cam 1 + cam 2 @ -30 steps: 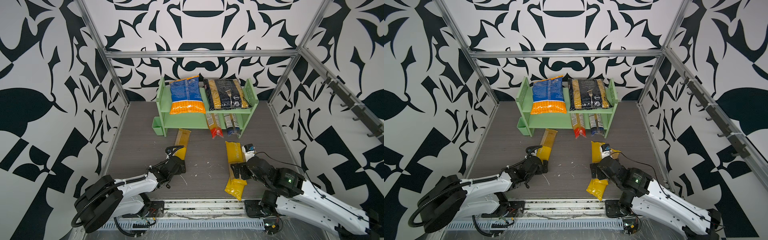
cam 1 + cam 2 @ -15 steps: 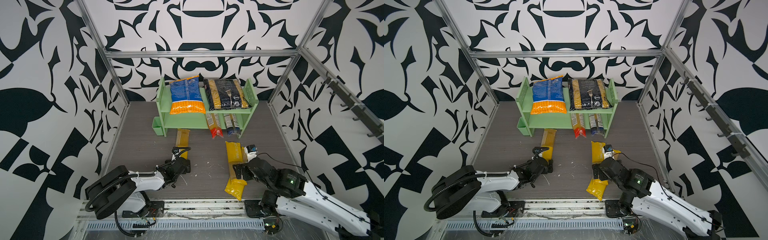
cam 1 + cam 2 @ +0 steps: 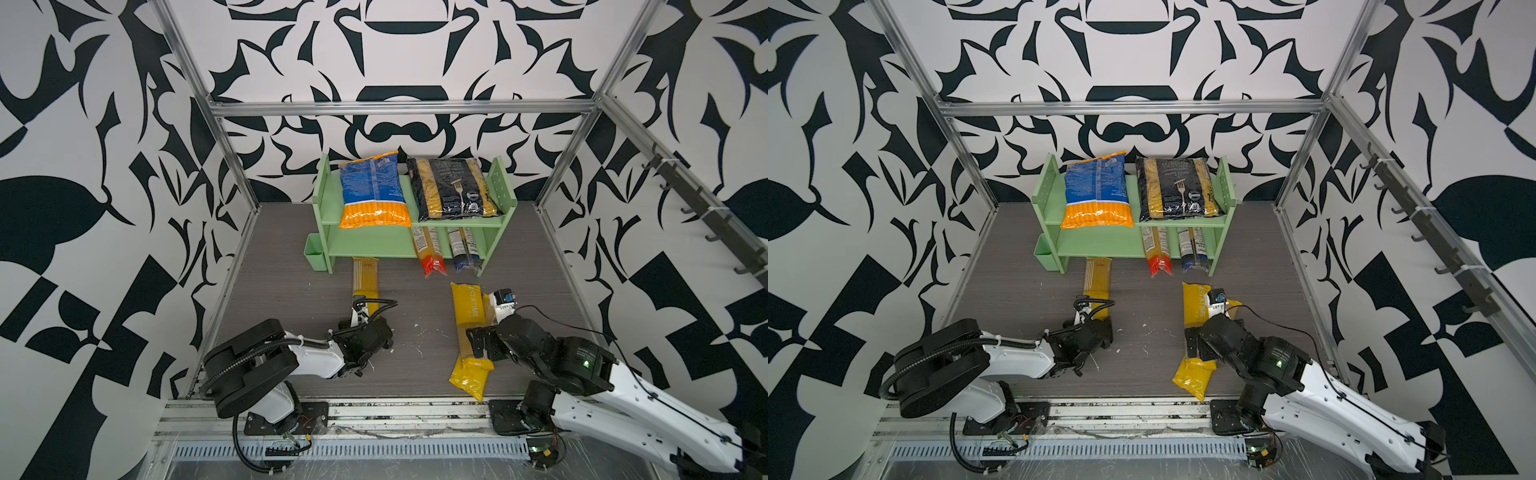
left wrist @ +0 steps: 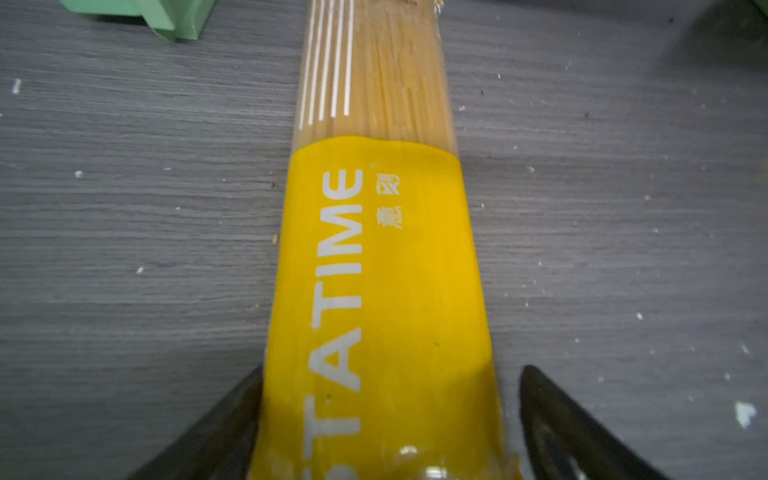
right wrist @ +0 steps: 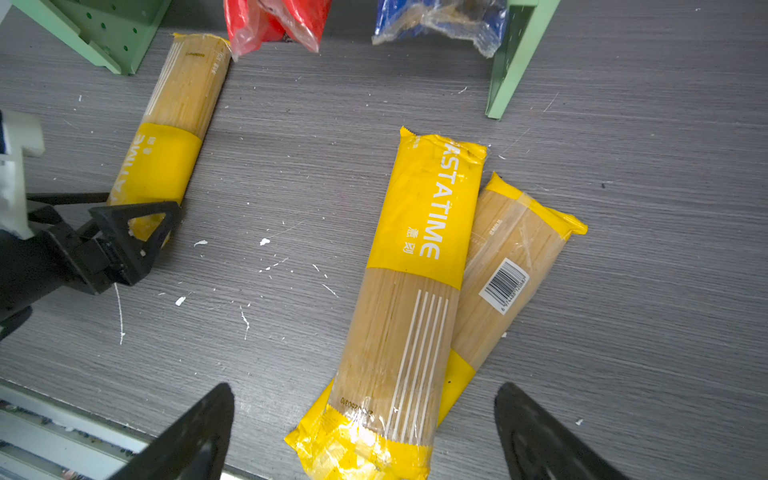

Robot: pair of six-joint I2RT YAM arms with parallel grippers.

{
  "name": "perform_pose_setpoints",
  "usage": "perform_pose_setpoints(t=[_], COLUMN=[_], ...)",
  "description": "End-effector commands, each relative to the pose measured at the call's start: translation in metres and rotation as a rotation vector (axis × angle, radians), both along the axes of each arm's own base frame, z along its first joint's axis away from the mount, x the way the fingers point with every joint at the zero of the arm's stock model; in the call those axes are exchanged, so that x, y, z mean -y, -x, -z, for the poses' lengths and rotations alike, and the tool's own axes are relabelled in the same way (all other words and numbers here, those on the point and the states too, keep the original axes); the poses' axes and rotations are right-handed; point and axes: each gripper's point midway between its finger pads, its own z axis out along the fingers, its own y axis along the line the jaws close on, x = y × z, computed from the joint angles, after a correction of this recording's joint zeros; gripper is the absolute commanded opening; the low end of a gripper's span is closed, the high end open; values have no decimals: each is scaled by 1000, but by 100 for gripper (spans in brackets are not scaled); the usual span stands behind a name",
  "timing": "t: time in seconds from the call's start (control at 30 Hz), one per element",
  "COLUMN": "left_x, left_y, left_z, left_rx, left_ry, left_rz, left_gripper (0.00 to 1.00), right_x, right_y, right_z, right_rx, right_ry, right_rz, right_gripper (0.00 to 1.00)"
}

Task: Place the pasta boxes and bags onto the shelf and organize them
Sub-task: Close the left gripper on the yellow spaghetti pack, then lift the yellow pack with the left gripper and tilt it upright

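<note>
- Spaghetti pack [image 4: 374,270] has been straightened on the counter, far end now at shelf [image 3: 365,245] front
- Left end effector [image 4: 390,370] is being narrowed astride it, not yet clamped; grasp judged imminent
- Right end effector [image 5: 363,386] is held apart over two packs [image 5: 419,232]

Pale green shelf [image 3: 365,243], yellow spaghetti pack [image 4: 374,270]

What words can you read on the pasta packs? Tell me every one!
"STATIME": yellow band of the spaghetti pack at the left pincer.
"ASTATIME": yellow band of the upper pack of the two overlapping ones.
Two Chinese characters beside each word: not sure of them.
Digits under the barcode on the lower pack: too small.
Black penne bag and blue-orange bag: print blurred.
</note>
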Motion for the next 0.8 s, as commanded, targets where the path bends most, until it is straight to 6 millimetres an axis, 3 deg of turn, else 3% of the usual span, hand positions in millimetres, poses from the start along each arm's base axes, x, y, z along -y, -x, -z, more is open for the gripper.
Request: perform_pose_setpoints(t=[0.0, 0.1, 0.17, 0.27, 0.4, 0.5, 0.77], left_x=[-20, -17, -17, -17, -18, -20, -21], left_y=[55, 62, 65, 69, 70, 69, 63], left_z=[70, 79, 84, 88, 86, 77, 40], left_rx=[-310, -324, -330, -330, -321, -308, -252], left_ry=[-55, -58, -63, -68, -63, -72, -75], left_rz=[25, 26, 22, 15, 12, 11, 40], left_gripper=[81, 69, 52, 39, 21, 0, 0], right_x=[4, 3, 3, 2, -2, -6, -18], right_y=[-3, -3, -3, -3, -5, -7, -10], right_z=[-15, -19, -21, -21, -24, -25, -24], right_rx=[24, 25, 24, 21, 23, 28, 33], right_ry=[0, -4, 0, 8, 6, -5, -46], right_rz=[17, 14, 11, 4, -5, -10, -25], right_gripper=[100, 100, 100, 100, 100, 100, 100])
